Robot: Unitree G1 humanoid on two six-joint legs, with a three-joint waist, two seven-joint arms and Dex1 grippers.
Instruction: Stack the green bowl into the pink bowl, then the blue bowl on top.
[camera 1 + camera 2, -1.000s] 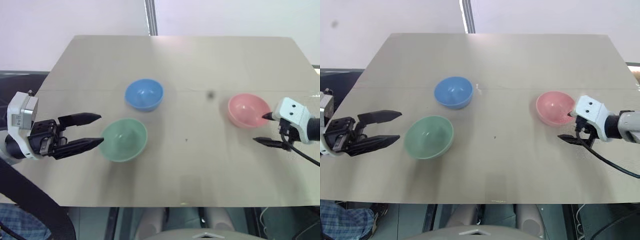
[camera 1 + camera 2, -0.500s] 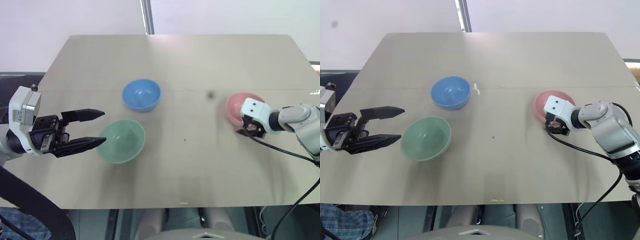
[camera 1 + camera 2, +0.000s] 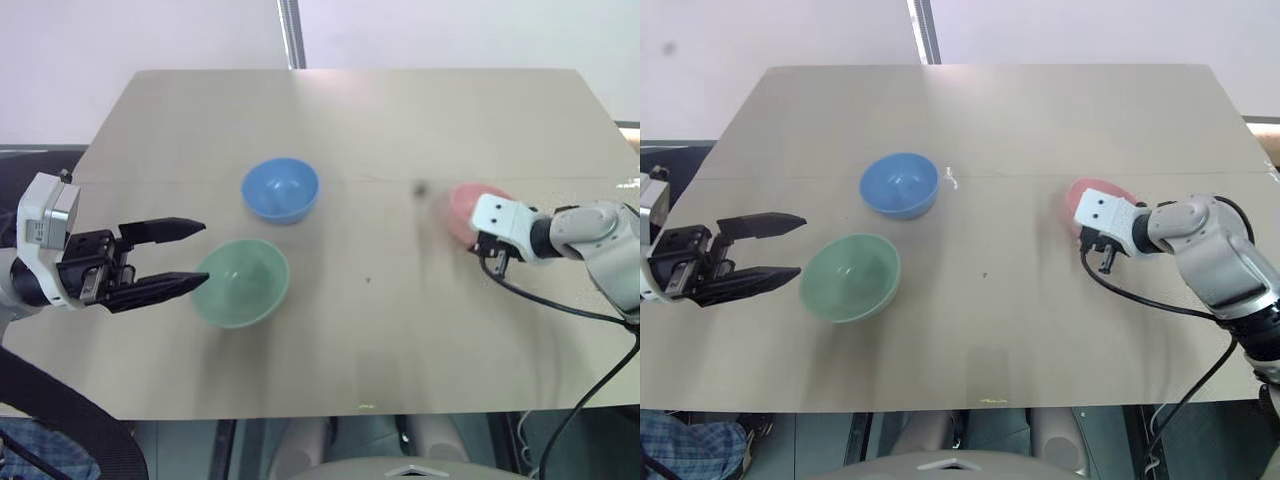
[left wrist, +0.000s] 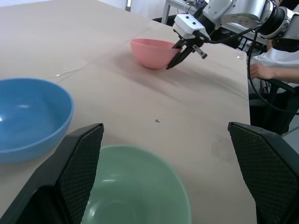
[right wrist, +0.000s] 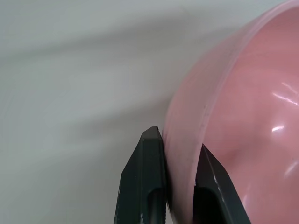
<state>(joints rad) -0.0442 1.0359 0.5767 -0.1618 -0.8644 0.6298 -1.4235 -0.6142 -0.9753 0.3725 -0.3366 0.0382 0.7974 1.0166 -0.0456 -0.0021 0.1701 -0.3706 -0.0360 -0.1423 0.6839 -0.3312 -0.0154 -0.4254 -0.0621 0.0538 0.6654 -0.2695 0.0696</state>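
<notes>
Pink bowl [image 5: 233, 116] is pinched at its rim by the right gripper [image 3: 1102, 252]: in the right wrist view one black finger [image 5: 147, 182] lies against the outer wall and the other sits inside, closed down tight on the thin plastic. That bowl sits on the table [image 3: 350, 120], off to the robot's right of the green bowl [image 3: 240, 283] and well apart from it, and looks tipped where it is gripped.

Left gripper [image 3: 190, 255] hangs just to the left of the green bowl with its two fingers spread wide, one tip near the bowl's rim, holding nothing; whether that tip touches the rim cannot be told.

Count: three bowls, one of each colour. The blue bowl [image 3: 280, 189] stands upright just beyond the green bowl, near it with a small gap between them. None of the three is nested in another. Two grippers are over the table, one on either side of the green bowl.
</notes>
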